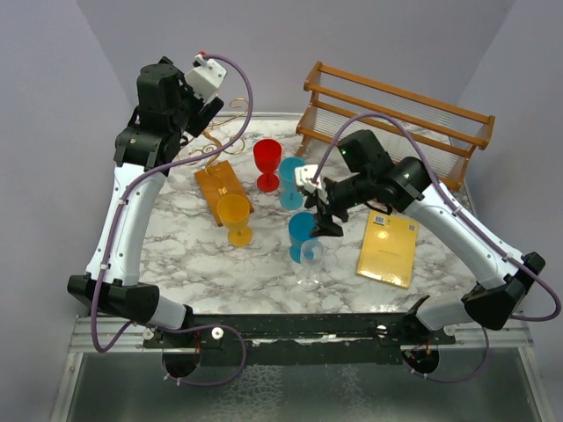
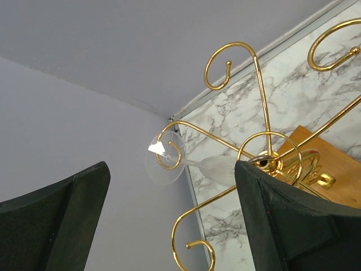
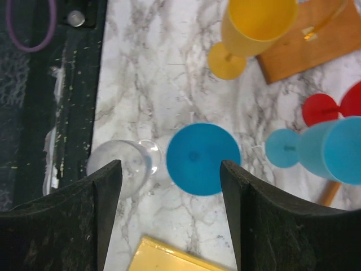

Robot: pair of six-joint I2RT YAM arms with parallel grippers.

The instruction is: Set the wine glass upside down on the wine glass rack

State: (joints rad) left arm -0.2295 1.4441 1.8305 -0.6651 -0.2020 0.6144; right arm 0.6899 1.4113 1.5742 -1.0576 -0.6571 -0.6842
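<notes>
Wine glass (image 2: 217,167) hangs on the wine glass rack (image 2: 266,164), foot caught in a spiral arm, bowl toward the centre post.
Left gripper (image 2: 171,180): fingers spread, empty, beside the rack. Right gripper (image 3: 169,169): fingers spread, empty, above a blue glass (image 3: 197,159) and a clear glass (image 3: 121,166).

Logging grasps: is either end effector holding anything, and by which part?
Nothing is held. The left end effector gapes open by the wine glass rack; the right end effector is open above a blue glass.
</notes>
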